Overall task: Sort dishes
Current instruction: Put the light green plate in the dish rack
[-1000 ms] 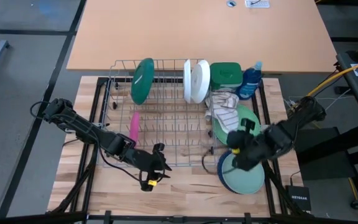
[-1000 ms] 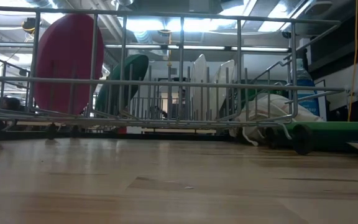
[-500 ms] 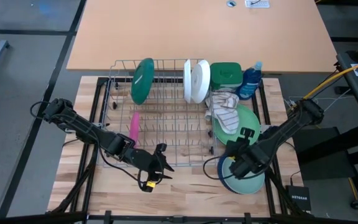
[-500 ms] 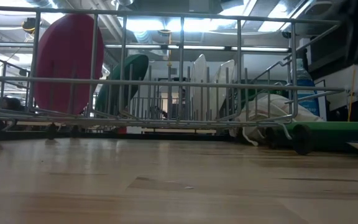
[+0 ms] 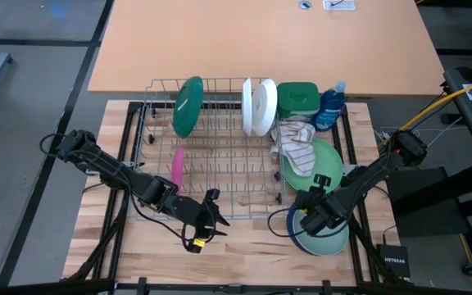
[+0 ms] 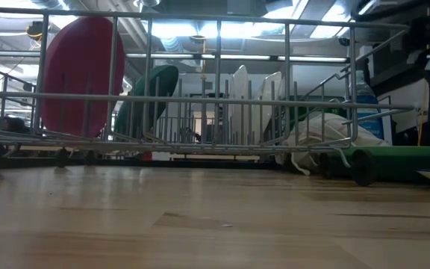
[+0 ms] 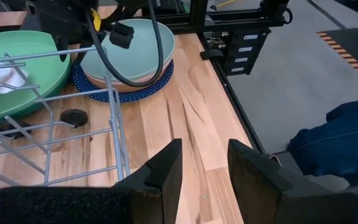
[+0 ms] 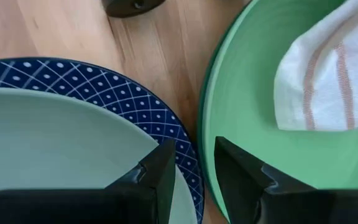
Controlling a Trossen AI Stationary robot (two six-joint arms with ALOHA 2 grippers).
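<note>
Lowering onto pale teal plate, right gripper

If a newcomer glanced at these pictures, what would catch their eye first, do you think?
Probably the wire dish rack mid-table, with a dark green plate and white plates standing in its far slots. Next, the right end effector, open, low over the pale teal plate stacked on a navy plate.

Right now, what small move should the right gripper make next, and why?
Probably lower the right gripper a little and close on the teal plate's rim. Its open fingers hang just above that rim, where the plate lies on the navy plate beside the light green plate.
</note>
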